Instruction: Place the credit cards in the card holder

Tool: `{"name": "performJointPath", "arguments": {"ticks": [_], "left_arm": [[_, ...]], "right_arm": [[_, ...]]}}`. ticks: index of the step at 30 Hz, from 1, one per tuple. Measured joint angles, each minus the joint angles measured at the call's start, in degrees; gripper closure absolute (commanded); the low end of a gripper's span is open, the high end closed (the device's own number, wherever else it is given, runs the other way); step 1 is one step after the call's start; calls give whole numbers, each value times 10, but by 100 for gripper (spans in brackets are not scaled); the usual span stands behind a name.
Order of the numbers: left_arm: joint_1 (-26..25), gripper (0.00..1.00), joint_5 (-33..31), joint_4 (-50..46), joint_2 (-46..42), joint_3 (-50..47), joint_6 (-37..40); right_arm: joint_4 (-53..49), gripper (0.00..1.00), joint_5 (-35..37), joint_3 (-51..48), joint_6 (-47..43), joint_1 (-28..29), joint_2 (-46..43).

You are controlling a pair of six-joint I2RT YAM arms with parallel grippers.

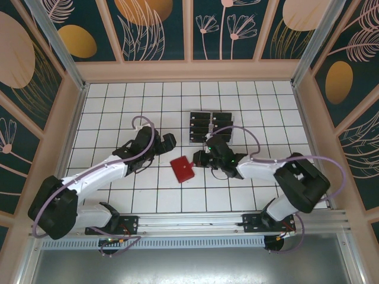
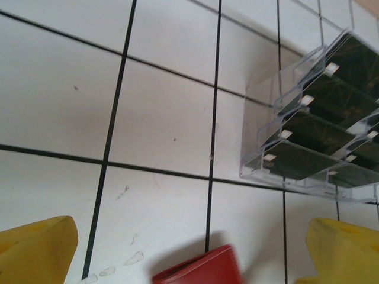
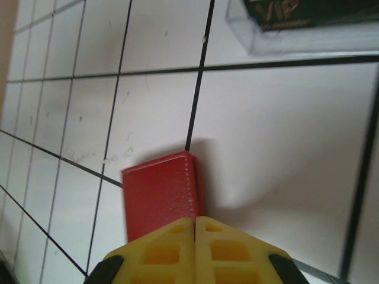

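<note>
The card holder (image 1: 182, 168), a small closed red wallet, sits tilted on the white tiles at mid-table. It also shows in the left wrist view as a red edge (image 2: 198, 271) and in the right wrist view (image 3: 159, 198). My right gripper (image 1: 199, 158) is at its right edge, yellow fingers (image 3: 166, 254) pressed together over the wallet's stitched edge. My left gripper (image 1: 167, 142) hovers open just left of and behind the wallet, its fingers (image 2: 35, 251) spread wide. The black credit cards (image 1: 211, 126) (image 2: 323, 127) (image 3: 284, 12) lie in slots of a clear tray.
The clear plastic slotted tray (image 2: 254, 163) stands just behind the wallet, close to both grippers. Wooden walls (image 1: 74, 112) fence the tiled table on three sides. Bare tiles (image 1: 112, 106) stretch to the left.
</note>
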Motion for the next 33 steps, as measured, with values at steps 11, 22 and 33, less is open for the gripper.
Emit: {"name": "performJointPath", "arguments": {"ticks": [11,22,33], "left_arm": [[-1,1,73,28,74,19,11],[-19,2,108,71,95,19,5],[-51,2,113,82,150,35,-7]], "right_arm": [[-5,100,11,-19,15,-3,-81],[-12,100,11,-26,26,-3,-101],[-13,100,11,-26,28,-3,-114]]}}
